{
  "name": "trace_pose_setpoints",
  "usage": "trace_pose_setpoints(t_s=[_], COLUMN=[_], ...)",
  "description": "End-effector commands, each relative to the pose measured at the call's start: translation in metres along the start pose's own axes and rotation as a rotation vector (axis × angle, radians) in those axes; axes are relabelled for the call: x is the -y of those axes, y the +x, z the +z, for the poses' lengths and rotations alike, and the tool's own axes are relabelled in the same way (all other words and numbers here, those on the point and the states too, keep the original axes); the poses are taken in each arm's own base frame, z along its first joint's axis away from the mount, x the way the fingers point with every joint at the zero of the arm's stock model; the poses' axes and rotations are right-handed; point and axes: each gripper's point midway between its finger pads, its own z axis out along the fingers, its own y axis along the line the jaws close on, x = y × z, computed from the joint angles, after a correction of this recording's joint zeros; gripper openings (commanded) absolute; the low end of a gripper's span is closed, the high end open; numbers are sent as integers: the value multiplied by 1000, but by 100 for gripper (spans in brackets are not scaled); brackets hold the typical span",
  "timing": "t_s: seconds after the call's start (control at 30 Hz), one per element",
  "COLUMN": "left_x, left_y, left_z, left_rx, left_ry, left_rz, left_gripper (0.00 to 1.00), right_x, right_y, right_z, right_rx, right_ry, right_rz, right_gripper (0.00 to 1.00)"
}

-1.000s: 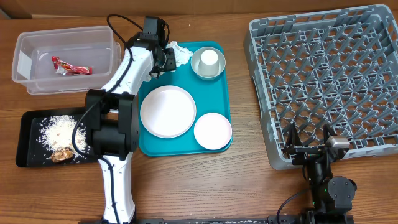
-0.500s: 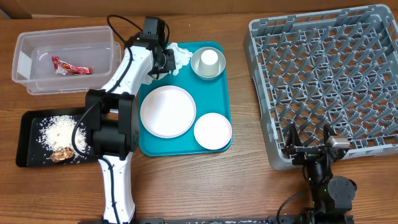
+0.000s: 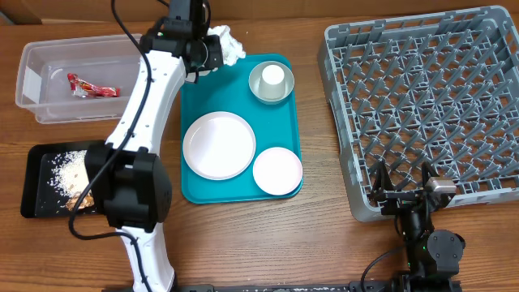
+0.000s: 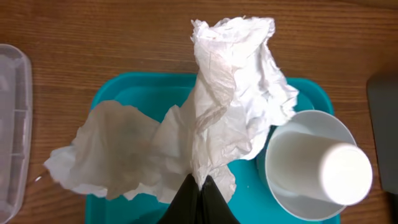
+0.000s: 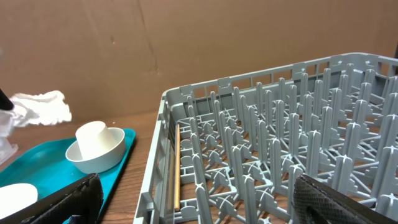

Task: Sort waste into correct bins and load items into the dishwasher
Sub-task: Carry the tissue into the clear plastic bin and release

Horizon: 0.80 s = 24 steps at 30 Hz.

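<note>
My left gripper [image 3: 216,49] is shut on the crumpled white napkin [image 3: 229,45] and holds it lifted above the far left corner of the teal tray [image 3: 199,101]. In the left wrist view the napkin [image 4: 205,124] hangs from the closed fingertips [image 4: 200,185]. The clear tub [image 3: 32,61] holds the red wrapper [image 3: 92,88]. The black tray [image 3: 36,158] holds crumbs [image 3: 71,172]. The small white cup [image 3: 273,75] stands in the grey bowl [image 3: 261,88]. The large plate [image 3: 218,145] and smaller dish [image 3: 277,170] lie on the teal tray. My right gripper [image 3: 403,193] is open by the dish rack [image 3: 422,97].
The dish rack [image 5: 280,155] fills the right wrist view, with the wooden table showing through a gap along its left wall. A cardboard wall stands behind the table.
My left gripper has lifted the napkin off the teal tray's corner and moved it up and away. The right arm has not moved.
</note>
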Motion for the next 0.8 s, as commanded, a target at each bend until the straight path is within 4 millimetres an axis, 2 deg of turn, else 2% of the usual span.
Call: trace_pose_setpoints(t_s=[0.0,0.17,0.27,0.37,0.43,0.63,0.77], left_x=[0,-2,-19,-48,-74,-149,-188], left_y=[-6,-33,-55,-69,-74,-76,-75], left_z=[-10,-40,-64,-81,-87,-97,-100], left_rx=[20,130,221,279,295,294,284], left_ry=[-2,7,-22,-89,-139,-257,-309], left_rz=[-4,-14,-39,-78,-111,-164,-174], left_gripper=[4,4,4,4,4,4,4], right_x=[1,1,1,1,1,1,1], right_y=[1,1,1,1,1,1,1], right_z=[0,0,0,0,0,0,0], right_rx=[8,8,8,8,7,7,8], right_ry=[2,2,2,2,2,2,2], right_rz=[-4,-4,-4,-4,-4,-4,-4], right_gripper=[100,100,100,100,100,100,100])
